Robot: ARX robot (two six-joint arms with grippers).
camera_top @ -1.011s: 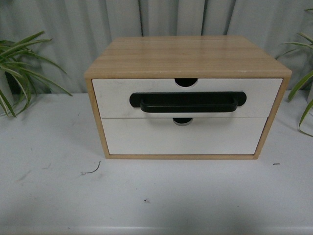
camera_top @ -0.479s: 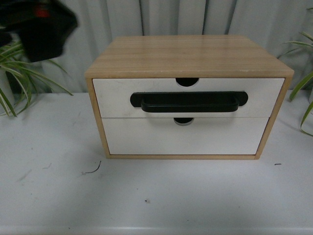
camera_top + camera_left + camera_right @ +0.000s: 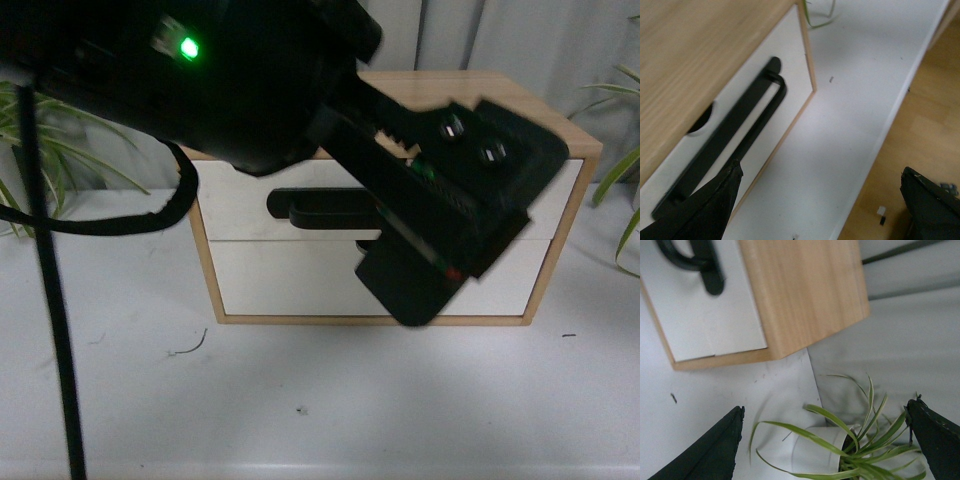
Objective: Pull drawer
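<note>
1. Left pincer (image 3: pixel 820 170) hangs spread wide and empty in front of the light wooden two-drawer cabinet (image 3: pixel 535 105). The right pincer (image 3: pixel 822 410) is also wide and empty, off by the cabinet's right side near a striped-leaf potted plant (image 3: pixel 812 455).
2. The wide white-fronted drawer (image 3: pixel 240 200) is the upper of the two, and the cabinet stands on the white tabletop (image 3: pixel 300 390). Its front looks flush with the frame, so I judge it fully shut and the pull not begun.
3. The step in hand looks like the reach for the long black bar handle (image 3: pixel 725 145). In the left wrist view the bar lies beside one finger (image 3: pixel 705 210), not between the two.
4. Shift across until the bar's middle, under the half-round notch (image 3: pixel 702 120), sits between the fingers. Close around the bar only, clear of the plain white lower front (image 3: pixel 290 280).
5. Pull straight back and level. A grip near one end could skew the drawer or drag the cabinet.
6. Bare tabletop in front gives room to draw out. Its near edge drops to a wooden floor (image 3: pixel 925 125).
7. Long green leaves (image 3: pixel 90 150) flank the cabinet's left side, and a black cable (image 3: pixel 50 300) hangs close to the camera. Keep both out of the pull line.
</note>
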